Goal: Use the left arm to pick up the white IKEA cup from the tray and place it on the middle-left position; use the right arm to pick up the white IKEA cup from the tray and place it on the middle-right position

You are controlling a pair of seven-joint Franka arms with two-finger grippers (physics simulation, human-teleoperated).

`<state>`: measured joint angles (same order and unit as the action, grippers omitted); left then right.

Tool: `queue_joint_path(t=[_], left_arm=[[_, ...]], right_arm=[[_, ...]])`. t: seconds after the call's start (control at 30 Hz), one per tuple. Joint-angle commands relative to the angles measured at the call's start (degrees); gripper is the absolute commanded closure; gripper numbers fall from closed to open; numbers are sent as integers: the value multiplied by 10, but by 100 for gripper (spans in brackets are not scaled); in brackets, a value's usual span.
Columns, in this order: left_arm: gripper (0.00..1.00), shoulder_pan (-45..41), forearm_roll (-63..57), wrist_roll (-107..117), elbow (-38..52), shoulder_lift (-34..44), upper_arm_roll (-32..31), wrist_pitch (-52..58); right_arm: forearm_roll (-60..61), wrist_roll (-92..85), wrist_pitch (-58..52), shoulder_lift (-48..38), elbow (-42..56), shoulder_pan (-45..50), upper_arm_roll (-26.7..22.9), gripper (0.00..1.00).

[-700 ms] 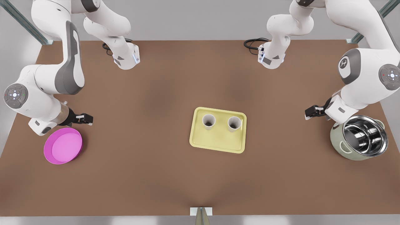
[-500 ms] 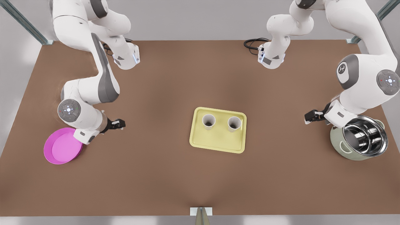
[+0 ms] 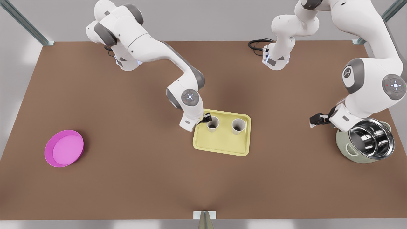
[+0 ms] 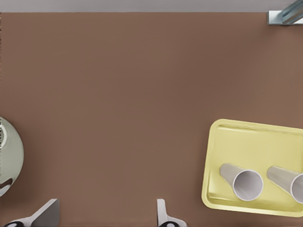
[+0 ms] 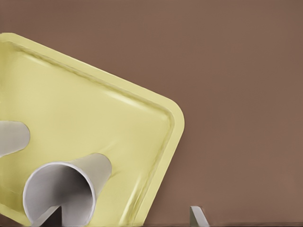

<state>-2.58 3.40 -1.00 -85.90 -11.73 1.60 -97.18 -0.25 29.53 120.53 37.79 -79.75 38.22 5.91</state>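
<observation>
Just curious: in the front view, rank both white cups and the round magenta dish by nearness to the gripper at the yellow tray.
From the right gripper:
1. White cup toward the front view's left, beside it.
2. Other white cup, same tray.
3. Round magenta dish, far off at the front view's left.
Left gripper waits apart.

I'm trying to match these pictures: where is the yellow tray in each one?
Front view: tray in the middle, right gripper at its edge.
Left wrist view: tray far from left gripper.
Right wrist view: tray close up, one corner.
Shared landmark: white cup by right gripper.
</observation>
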Motion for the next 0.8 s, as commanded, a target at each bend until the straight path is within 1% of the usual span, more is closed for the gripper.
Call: queue_joint_path(t=[0.0,0.13,0.67,0.77], left_arm=[[0,0,-1,-11,-1,0,1,0],[0,1,-7,-13,-10,3,2,10],[0,2,-13,-11,-11,1,3,12],[0,2,-13,-11,-11,1,4,12]], right_arm=[[-1,279,19,0,0,4,2,0],[-3,256,19,11,-13,17,2,0],[0,230,29,69,-12,26,9,0],[1,231,52,75,-12,26,9,0]])
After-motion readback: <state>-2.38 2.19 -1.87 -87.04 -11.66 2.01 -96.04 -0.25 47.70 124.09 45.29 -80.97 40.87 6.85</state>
